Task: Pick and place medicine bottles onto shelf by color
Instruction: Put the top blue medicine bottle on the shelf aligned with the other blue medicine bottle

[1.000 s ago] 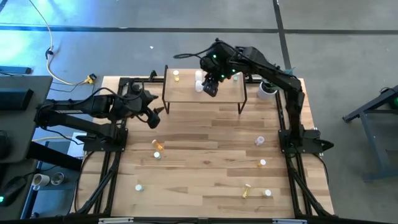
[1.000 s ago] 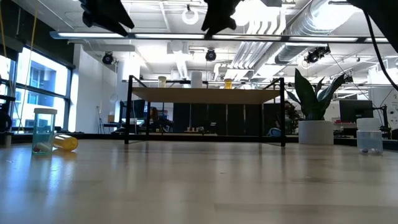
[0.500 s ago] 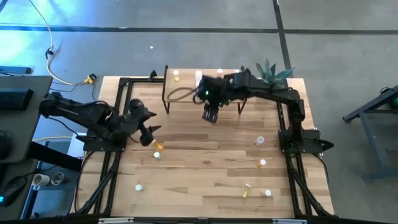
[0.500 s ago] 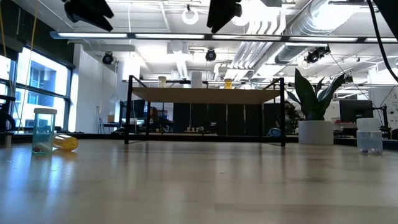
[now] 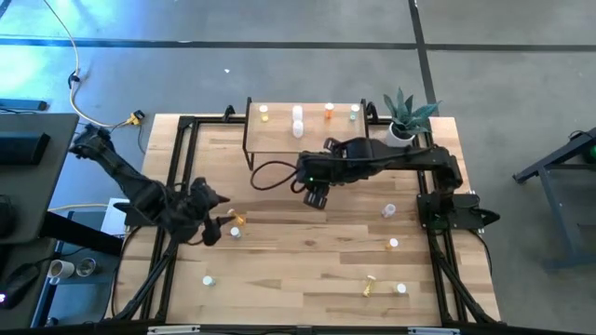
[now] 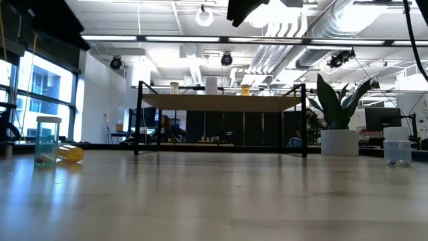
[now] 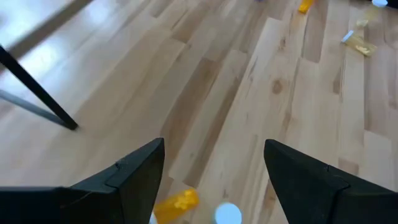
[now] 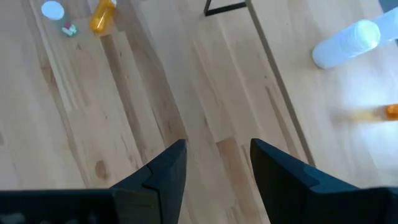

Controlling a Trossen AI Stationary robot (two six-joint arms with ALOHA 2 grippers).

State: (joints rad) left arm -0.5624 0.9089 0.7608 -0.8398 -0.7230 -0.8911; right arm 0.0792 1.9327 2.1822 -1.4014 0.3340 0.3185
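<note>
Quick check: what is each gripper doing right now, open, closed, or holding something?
Left gripper: open, empty, above a lying yellow bottle and a white-capped bottle.
Right gripper: open, empty, over bare table in front of the shelf.

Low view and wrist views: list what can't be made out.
- Low view: both arms cut off by the top edge; grippers only partly seen.
- Left wrist view: yellow bottle and white-capped bottle cut by the bottom edge.
- Right wrist view: orange bottle blurred, cut by the edge.
</note>
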